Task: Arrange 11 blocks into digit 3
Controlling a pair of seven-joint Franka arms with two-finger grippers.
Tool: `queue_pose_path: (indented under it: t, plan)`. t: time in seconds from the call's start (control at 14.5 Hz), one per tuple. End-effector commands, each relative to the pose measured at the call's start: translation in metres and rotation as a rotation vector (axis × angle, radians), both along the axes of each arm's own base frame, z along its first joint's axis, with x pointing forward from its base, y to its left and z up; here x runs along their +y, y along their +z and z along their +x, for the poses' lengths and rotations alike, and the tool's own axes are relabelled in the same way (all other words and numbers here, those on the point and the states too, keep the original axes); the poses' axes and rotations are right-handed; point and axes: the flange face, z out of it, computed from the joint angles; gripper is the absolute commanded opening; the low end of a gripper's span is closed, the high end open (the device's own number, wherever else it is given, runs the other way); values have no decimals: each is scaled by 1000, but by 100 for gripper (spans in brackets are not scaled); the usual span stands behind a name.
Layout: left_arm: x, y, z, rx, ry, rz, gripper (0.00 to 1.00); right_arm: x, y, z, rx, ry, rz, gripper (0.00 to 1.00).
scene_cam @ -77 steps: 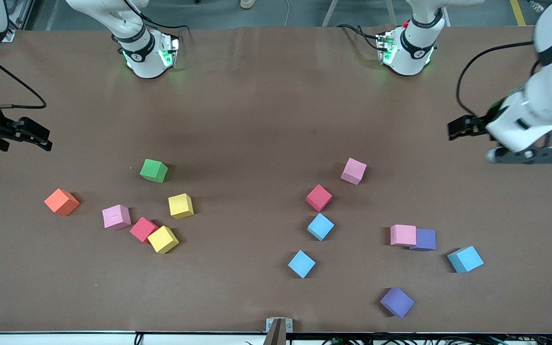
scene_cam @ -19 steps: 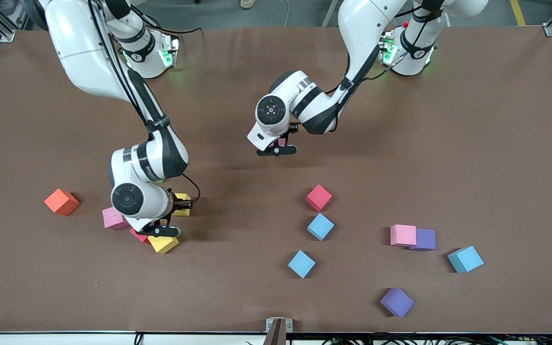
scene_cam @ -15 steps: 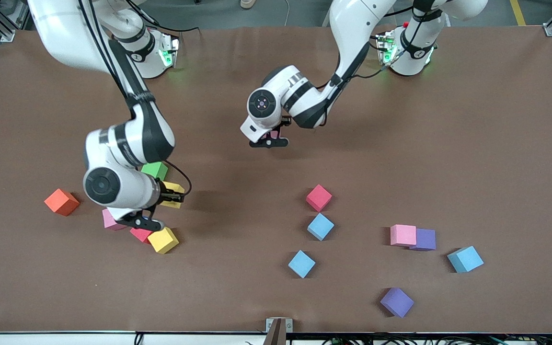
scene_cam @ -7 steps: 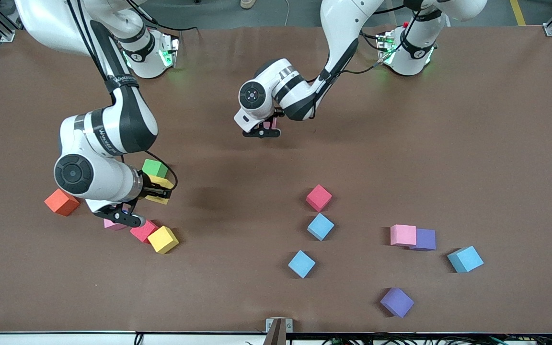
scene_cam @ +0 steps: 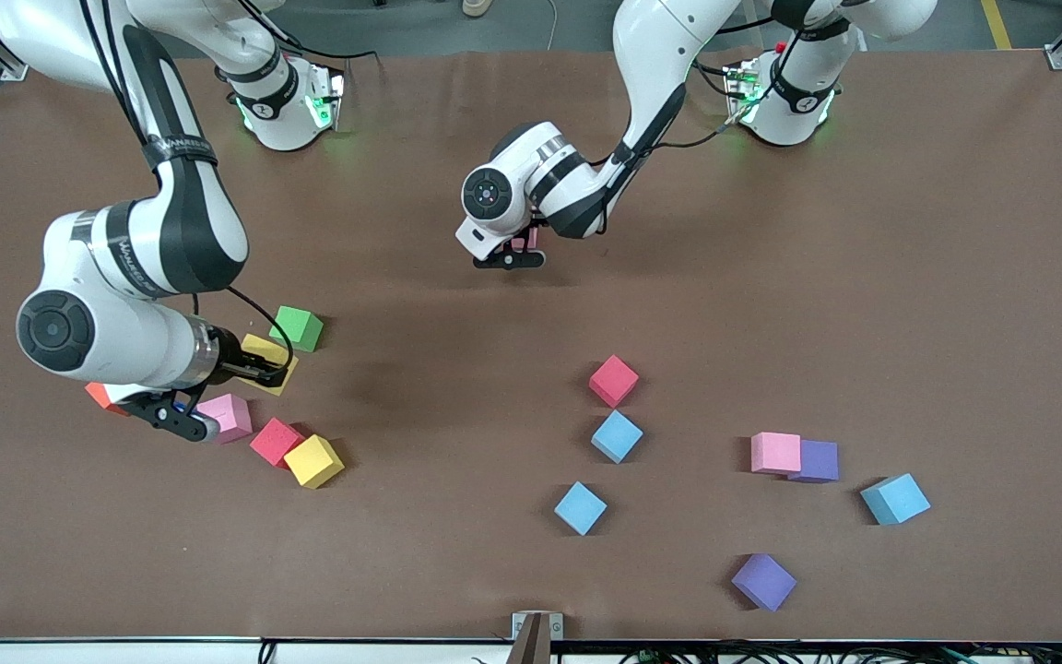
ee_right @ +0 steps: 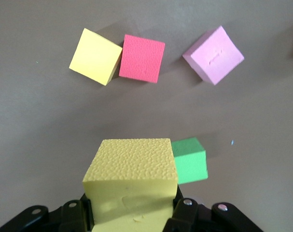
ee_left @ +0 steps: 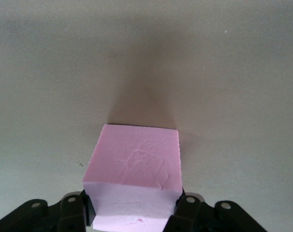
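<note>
Two cubes are off the table at once as the arms begin gathering pieces for the digit 3, which has not yet taken shape: the left gripper, fingers clamped on a pink block, hangs low over bare brown table toward the robots' end, apparently a spot chosen for the figure's start, while the right gripper, fingers clamped on a yellow block, rides above the cluster at the right arm's end, with the green block just beside it. Below it, on the table, a second pink block, a red block and another yellow block lie close together, the red and yellow touching, and the orange cube peeks out from under the wrist. Nearer the camera toward the left arm's end, loose blocks wait unsorted: a red one, two light blue, a pink touching a purple, a third blue and another purple nearest the camera
</note>
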Motion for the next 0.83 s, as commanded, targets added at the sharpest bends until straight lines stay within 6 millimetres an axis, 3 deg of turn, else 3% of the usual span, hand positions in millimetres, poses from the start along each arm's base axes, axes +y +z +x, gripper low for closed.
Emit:
queue_pose_path:
  t: [0.0, 0.07, 0.14, 0.21, 0.41, 0.55, 0.76]
  plan:
    - [0, -2, -3, 21, 13, 9, 56, 31, 18, -19, 6, -147, -15, 0]
    - [0, -2, -1, 20, 16, 9, 74, 44, 13, -28, 27, -205, -36, 0]
    - [-1, 0, -1, 17, 22, 9, 85, 44, 10, -35, 41, -269, -53, 0]
    - [-2, 4, 0, 13, 26, 4, 89, 40, -3, -45, 63, -316, -72, 0]
    - [-6, 29, 11, -18, 64, -19, 94, 32, -28, -80, 35, -465, -84, 0]
    - [-2, 48, 25, -54, 89, -26, 94, 44, -41, -103, 25, -521, -89, 0]
    - [31, 74, 79, -154, 150, -7, 96, 62, -52, -121, 42, -608, -117, 0]
